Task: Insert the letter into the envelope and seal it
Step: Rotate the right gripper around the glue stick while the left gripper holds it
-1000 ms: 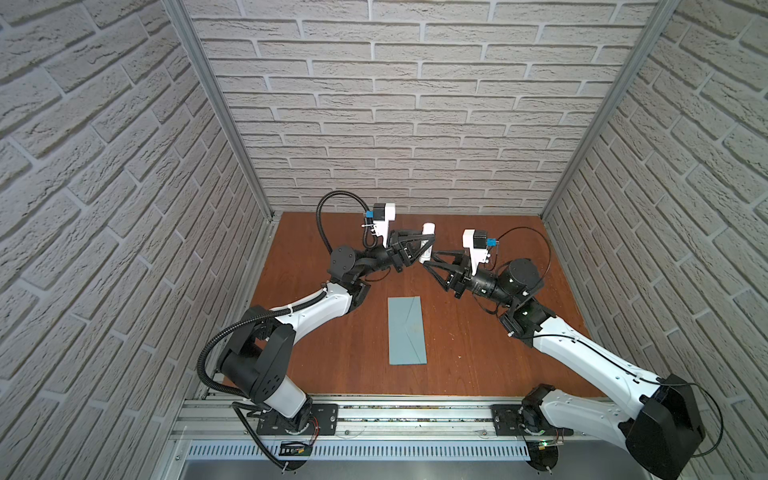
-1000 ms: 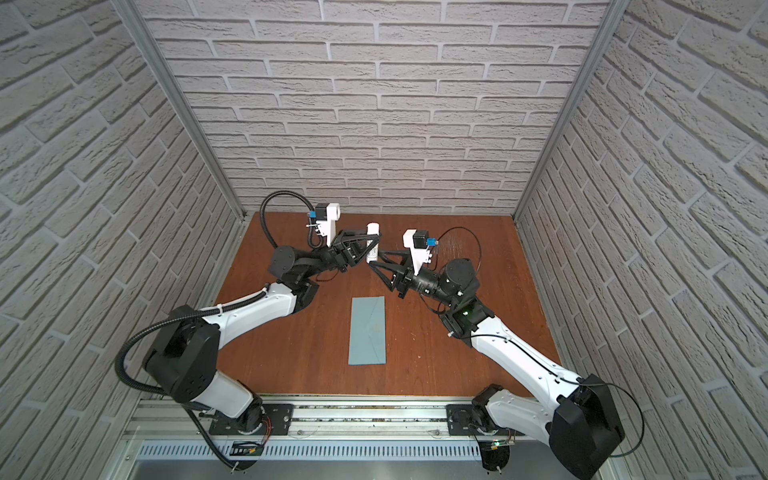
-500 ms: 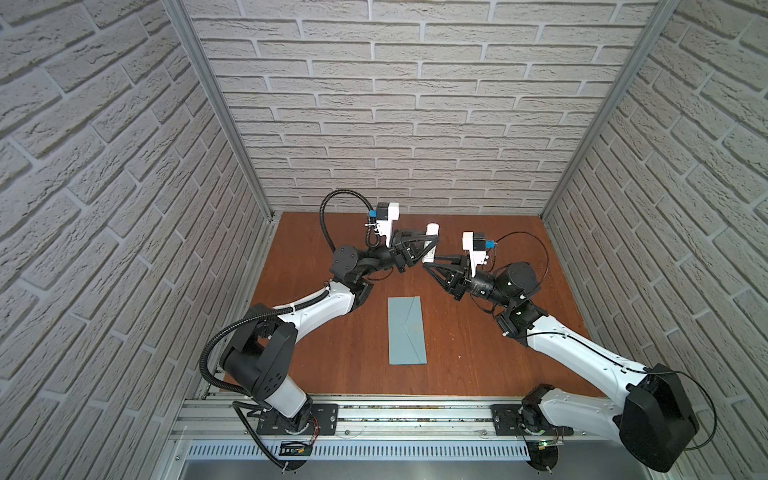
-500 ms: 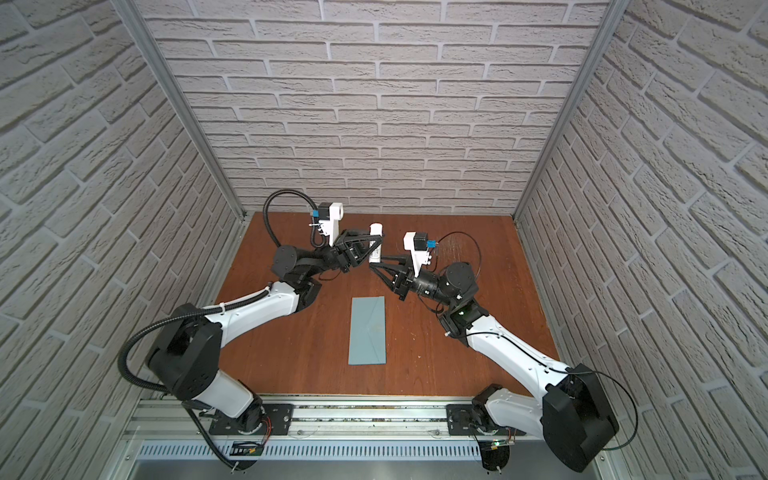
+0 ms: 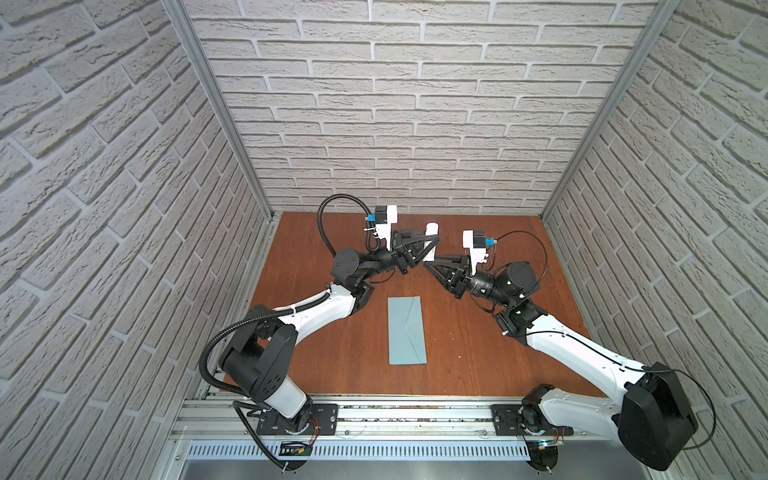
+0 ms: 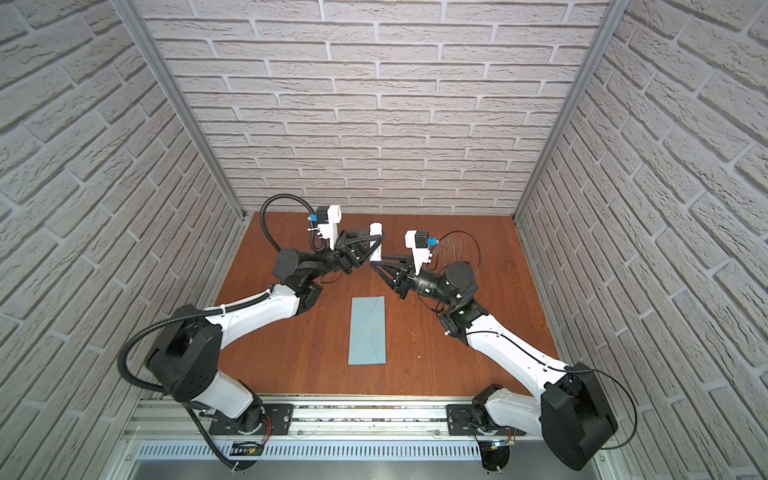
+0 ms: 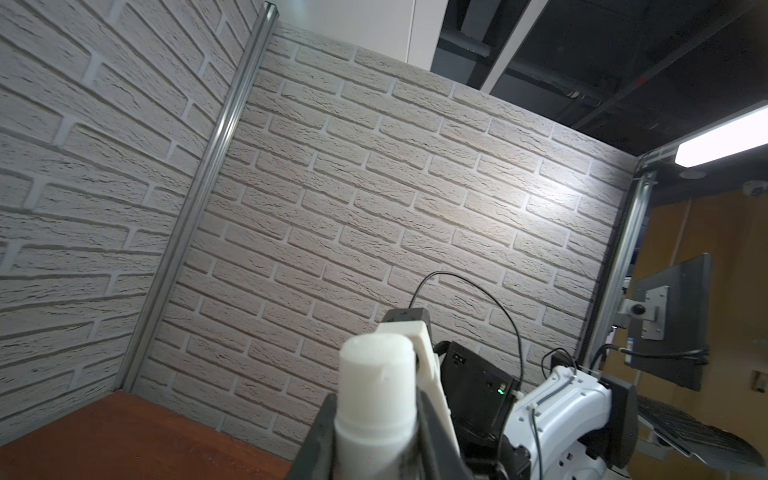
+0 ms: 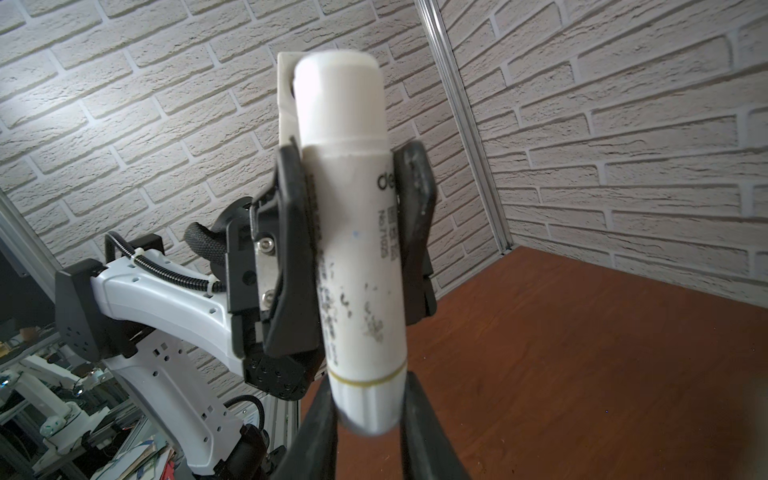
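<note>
The light blue-grey envelope lies flat at the middle of the brown table, flap folded down. The letter is out of view. Above the far middle of the table both grippers meet on a white glue stick. My left gripper is shut on the stick's body just below the cap. My right gripper is shut on the ribbed lower end of the stick. The left gripper's fingers flank the stick in the right wrist view.
Brick-patterned walls close the cell at the back and on both sides. A metal rail carrying both arm bases runs along the front edge. Bare table lies around the envelope.
The right gripper has moved in toward the left gripper and closed its jaws on the stick's lower end. The left gripper keeps its hold; the envelope has not moved.
</note>
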{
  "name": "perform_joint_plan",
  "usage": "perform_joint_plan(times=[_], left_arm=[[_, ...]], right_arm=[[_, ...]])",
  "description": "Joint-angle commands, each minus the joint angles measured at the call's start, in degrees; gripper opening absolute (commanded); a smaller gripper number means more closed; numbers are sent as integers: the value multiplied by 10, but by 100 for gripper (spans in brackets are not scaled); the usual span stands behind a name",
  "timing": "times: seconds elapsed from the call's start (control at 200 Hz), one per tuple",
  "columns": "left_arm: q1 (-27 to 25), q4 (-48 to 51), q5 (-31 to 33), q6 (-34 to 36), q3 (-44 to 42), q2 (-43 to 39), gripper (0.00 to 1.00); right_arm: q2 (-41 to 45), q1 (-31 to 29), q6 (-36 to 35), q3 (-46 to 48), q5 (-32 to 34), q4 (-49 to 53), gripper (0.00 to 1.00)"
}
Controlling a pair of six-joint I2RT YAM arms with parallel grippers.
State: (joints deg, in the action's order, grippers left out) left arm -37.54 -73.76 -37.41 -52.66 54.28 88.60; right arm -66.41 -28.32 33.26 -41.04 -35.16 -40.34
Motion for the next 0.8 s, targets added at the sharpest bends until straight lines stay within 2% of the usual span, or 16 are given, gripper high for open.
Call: perform_joint_plan(times=[0.0, 0.105, 0.28, 0.43, 0.655, 0.795], left_arm=[[-10, 74, 56, 103, -27, -21, 0], [-18, 106, 102, 139, -40, -32, 0], [-33, 105, 161, 160, -50, -25, 0], [-54, 102, 192, 175, -45, -7, 0], [-71, 76, 229, 175, -48, 19, 0], [-73, 70, 238, 178, -48, 25, 0]], right_arm=[[69, -26, -46, -36, 76, 51, 13], [109, -65, -107, -52, 176, 145, 12], [136, -154, -180, -70, 325, 198, 11], [130, -224, -208, -72, 437, 170, 11], [99, -330, -294, -86, 601, 113, 11], [70, -378, -342, -103, 645, 99, 11]])
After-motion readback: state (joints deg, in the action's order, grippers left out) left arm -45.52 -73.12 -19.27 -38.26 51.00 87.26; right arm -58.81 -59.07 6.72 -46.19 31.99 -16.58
